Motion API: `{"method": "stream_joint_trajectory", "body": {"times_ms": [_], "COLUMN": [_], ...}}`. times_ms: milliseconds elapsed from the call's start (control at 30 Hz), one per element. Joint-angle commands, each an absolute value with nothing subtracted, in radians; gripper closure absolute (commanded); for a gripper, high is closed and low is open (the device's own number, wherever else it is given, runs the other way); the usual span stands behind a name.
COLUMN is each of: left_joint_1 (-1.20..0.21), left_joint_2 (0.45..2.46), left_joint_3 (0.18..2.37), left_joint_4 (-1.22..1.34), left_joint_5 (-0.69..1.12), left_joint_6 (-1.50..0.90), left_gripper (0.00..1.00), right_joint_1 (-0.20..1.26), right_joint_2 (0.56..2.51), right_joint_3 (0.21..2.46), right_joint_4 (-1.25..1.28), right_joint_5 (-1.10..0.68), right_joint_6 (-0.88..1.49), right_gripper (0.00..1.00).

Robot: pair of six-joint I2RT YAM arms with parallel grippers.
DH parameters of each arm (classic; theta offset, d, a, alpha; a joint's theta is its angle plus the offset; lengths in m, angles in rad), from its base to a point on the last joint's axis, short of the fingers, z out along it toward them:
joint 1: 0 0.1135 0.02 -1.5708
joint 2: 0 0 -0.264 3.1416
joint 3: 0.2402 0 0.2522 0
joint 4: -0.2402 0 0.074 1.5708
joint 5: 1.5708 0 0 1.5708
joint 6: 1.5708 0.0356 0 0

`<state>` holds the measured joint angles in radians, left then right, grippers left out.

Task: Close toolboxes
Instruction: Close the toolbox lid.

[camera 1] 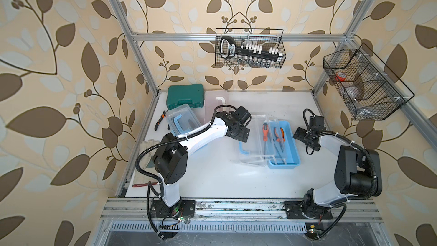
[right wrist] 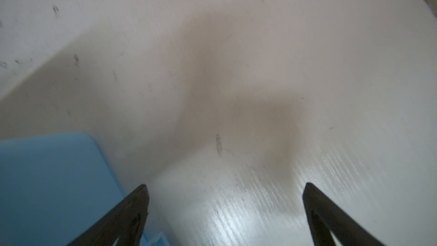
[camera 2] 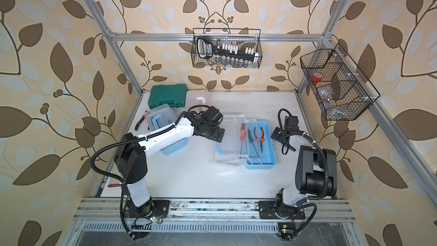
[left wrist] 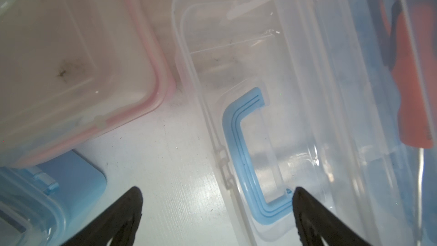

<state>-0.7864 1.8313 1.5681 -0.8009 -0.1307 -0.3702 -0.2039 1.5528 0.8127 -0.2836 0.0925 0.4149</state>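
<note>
I'm hovering the left claw [left wrist: 215, 190], released, over the flipped-open clear lid [camera 1: 255, 149] of the blue toolbox [camera 1: 283, 165] sitting mid-worktop [camera 1: 212, 181]. The right claw [right wrist: 225, 185] is hanging released just beside that box.

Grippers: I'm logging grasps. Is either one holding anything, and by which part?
Nothing is held. The left gripper is open over the clear lid; the right gripper is open over the table.
</note>
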Motion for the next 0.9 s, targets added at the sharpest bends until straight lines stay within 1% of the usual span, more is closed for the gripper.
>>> {"method": "stream_joint_trajectory", "body": {"times_ms": [0, 333, 467, 633, 867], "left_joint_1": [-0.811, -0.854, -0.854, -0.859, -0.862], "left_joint_2": [1.848, 1.912, 1.897, 1.850, 1.826], "left_joint_3": [1.646, 1.844, 1.837, 1.772, 1.779], "left_joint_4": [-0.821, -0.933, -0.911, -0.793, -0.732], "left_joint_5": [-0.110, -0.127, -0.098, 0.010, 0.106], "left_joint_6": [-0.346, -0.292, -0.291, -0.296, -0.314], "left_gripper": [0.01, 0.01, 0.01, 0.01, 0.01], "right_joint_1": [-0.166, -0.157, -0.157, -0.155, -0.156], "right_joint_2": [1.585, 1.593, 1.597, 1.603, 1.609], "right_joint_3": [0.767, 0.764, 0.767, 0.768, 0.768], "right_joint_4": [-0.331, -0.317, -0.313, -0.309, -0.305], "right_joint_5": [0.016, -0.013, -0.024, -0.034, -0.046], "right_joint_6": [0.394, 0.391, 0.391, 0.392, 0.392], "right_gripper": [0.02, 0.02, 0.02, 0.02, 0.02]}}
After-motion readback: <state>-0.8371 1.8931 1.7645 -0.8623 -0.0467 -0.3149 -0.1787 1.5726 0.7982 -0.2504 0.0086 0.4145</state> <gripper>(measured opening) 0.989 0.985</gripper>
